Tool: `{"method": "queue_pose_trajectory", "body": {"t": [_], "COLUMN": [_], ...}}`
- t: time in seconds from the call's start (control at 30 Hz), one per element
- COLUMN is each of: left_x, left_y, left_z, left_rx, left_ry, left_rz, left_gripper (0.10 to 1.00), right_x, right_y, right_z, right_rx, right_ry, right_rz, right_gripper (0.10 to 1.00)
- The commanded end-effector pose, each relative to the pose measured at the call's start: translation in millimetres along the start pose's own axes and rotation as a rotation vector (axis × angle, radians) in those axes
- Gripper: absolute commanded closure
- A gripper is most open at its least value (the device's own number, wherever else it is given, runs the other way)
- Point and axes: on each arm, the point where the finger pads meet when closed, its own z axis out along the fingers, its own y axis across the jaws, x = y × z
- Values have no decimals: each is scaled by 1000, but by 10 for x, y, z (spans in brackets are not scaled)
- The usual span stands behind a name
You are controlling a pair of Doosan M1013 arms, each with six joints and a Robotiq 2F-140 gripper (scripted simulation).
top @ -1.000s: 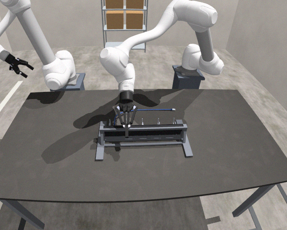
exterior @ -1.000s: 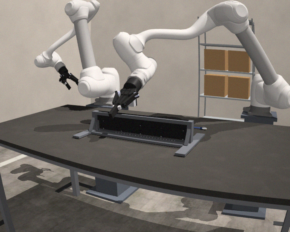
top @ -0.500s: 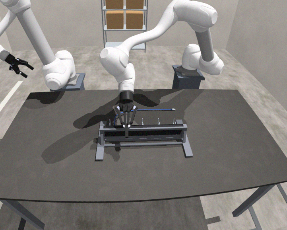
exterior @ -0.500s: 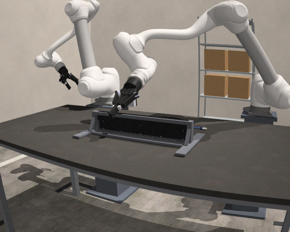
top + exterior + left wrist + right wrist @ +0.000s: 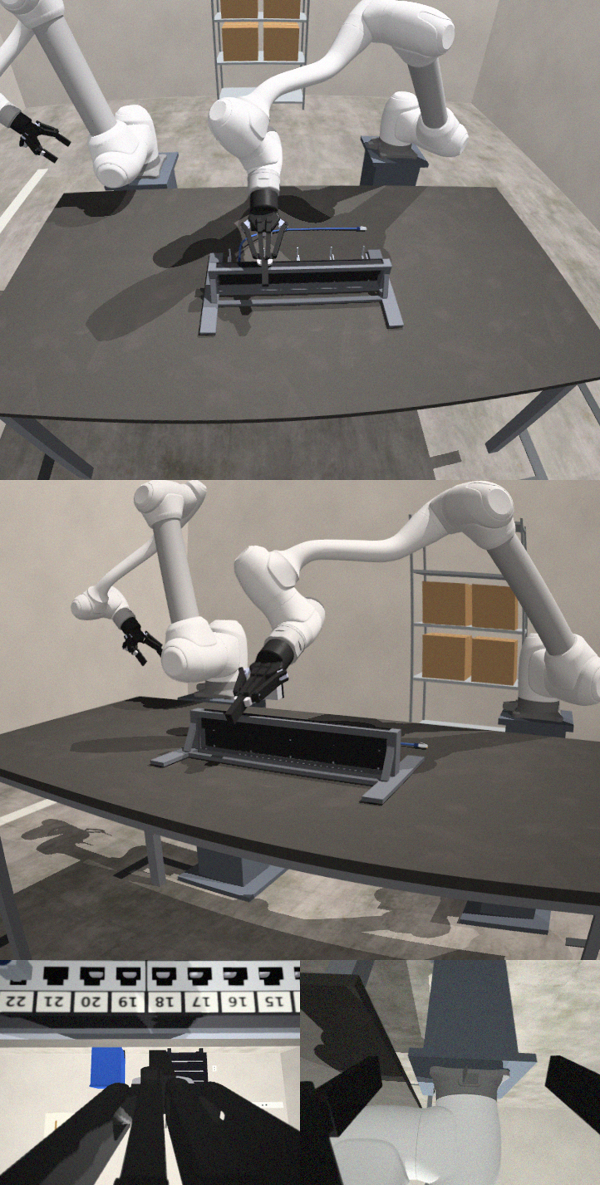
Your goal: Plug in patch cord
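The cord [image 5: 320, 229] [image 5: 409, 744] lies behind the panel [image 5: 325, 268] [image 5: 310, 722] [image 5: 164, 988], on the side toward the arm bases. Its free plug [image 5: 362, 228] [image 5: 422, 746] rests on the surface [image 5: 300, 375] [image 5: 300, 810], well apart from both end effectors and out of port 9. From the plug the cord runs fairly straight, then bends toward the panel, where its other end sits at port 22 [image 5: 18, 982].

The left end effector [image 5: 265, 281] [image 5: 232, 716] [image 5: 157, 1063] is clenched on nothing, its fingers together and reaching over the panel's top rail; whether they touch it, I cannot tell. Ports 15 to 22 show in the left wrist view, their numbers upside down. The right end effector [image 5: 56, 150] [image 5: 151, 656] [image 5: 463, 1071] is released, fingers wide, off beside the surface.
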Motion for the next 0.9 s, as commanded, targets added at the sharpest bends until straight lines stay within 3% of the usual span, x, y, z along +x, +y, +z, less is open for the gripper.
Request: {"method": "queue_pose_trajectory", "body": {"t": [0.0, 0.13, 0.2, 0.6, 0.87], "left_x": [-20, -19, -19, -17, -17], "left_y": [-3, -3, -3, -3, -3], "left_z": [-92, -331, -331, -1249, -1374], "left_rx": [0, 0, 0, 0, 0], "left_ry": [-2, -2, -2, -2, -2], "left_rz": [-1, -1, -1, -1, -1], "left_gripper": [999, 999, 999, 999, 999], "right_x": [0, 0, 0, 0, 0], "right_y": [-1, -1, -1, -1, -1], "right_z": [-4, -4, -4, -4, -4], "right_rx": [0, 0, 0, 0, 0], "right_ry": [1, 1, 1, 1, 1], "right_rz": [0, 0, 0, 0, 0], "right_gripper": [98, 98, 98, 98, 98]}}
